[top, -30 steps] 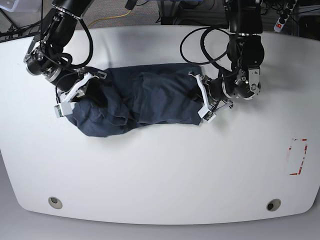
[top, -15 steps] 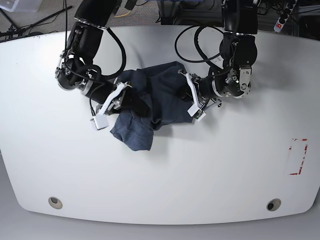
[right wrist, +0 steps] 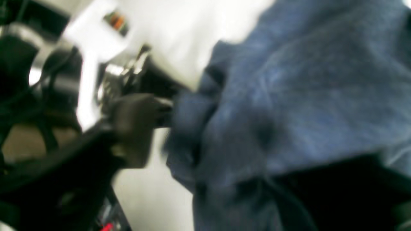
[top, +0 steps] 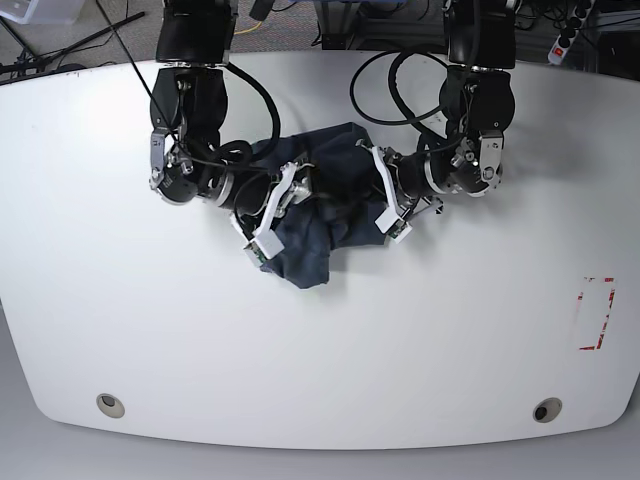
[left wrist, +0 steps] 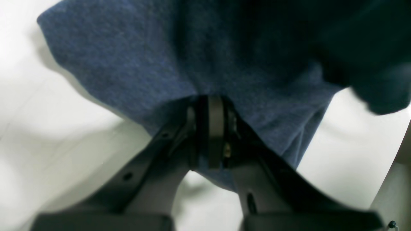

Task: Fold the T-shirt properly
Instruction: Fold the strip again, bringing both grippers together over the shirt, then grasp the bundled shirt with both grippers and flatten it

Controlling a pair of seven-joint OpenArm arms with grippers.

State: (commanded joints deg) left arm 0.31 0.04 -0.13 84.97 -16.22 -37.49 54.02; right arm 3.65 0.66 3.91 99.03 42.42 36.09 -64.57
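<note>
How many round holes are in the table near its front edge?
2. One hole sits at the front left of the table in the base view, the other hole at the front right. The shirt and arms may hide more farther back.

We see the dark heathered navy-blue cotton T-shirt [top: 325, 195] bunched into a compact, rumpled heap on the white worktop [top: 320, 340], approx. centre-rear. No flat panel shows; fabric is gathered in thick folds w/ deep creases. One lobe hangs toward the near edge, ending in a rounded corner. Close up, in the left wrist view, the T-shirt [left wrist: 154, 61] has a fine mottled blue knit, w/ a rounded fold edge lifted off the surface. In the right wrist view the T-shirt [right wrist: 289, 96] is blurred, w/ soft ridges and a dark shadowed band below. We see no lettering; plain side only.
</note>
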